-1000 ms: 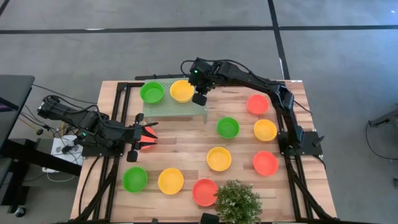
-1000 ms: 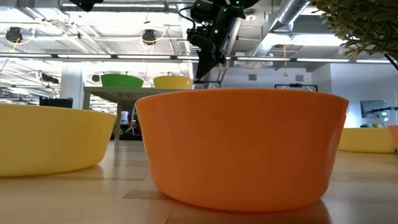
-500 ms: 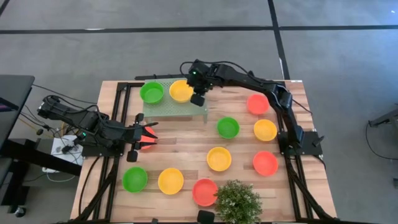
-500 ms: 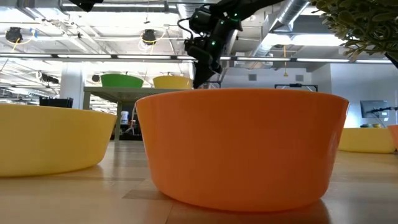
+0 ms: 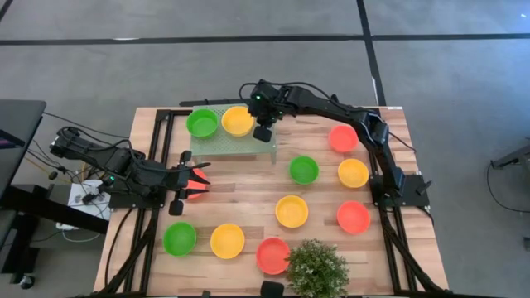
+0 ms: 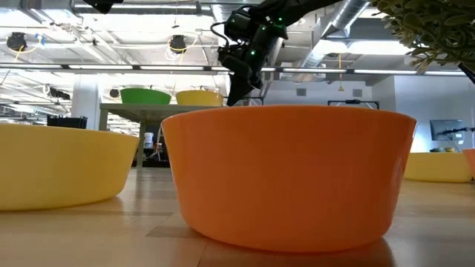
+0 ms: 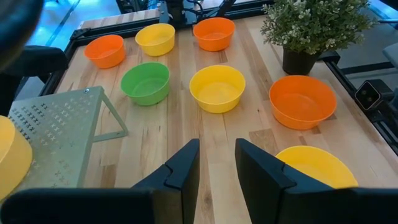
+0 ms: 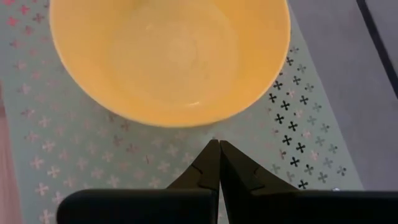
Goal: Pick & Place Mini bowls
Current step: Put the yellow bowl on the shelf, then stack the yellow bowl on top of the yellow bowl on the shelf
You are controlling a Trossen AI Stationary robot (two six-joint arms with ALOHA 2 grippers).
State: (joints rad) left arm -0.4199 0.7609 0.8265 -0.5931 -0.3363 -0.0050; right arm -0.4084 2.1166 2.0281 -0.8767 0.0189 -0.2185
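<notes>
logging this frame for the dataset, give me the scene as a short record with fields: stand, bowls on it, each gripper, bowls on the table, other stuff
stand: pale green perforated stand at the table's far edge
bowls on stand: green bowl and yellow bowl, side by side
right gripper: right gripper shut, empty, over the stand, tips at the yellow bowl's rim
left gripper: left gripper parted, empty, at the table's left side
bowls on table: nine; three yellow, two green, four red-orange
other: potted plant at the near edge
</notes>
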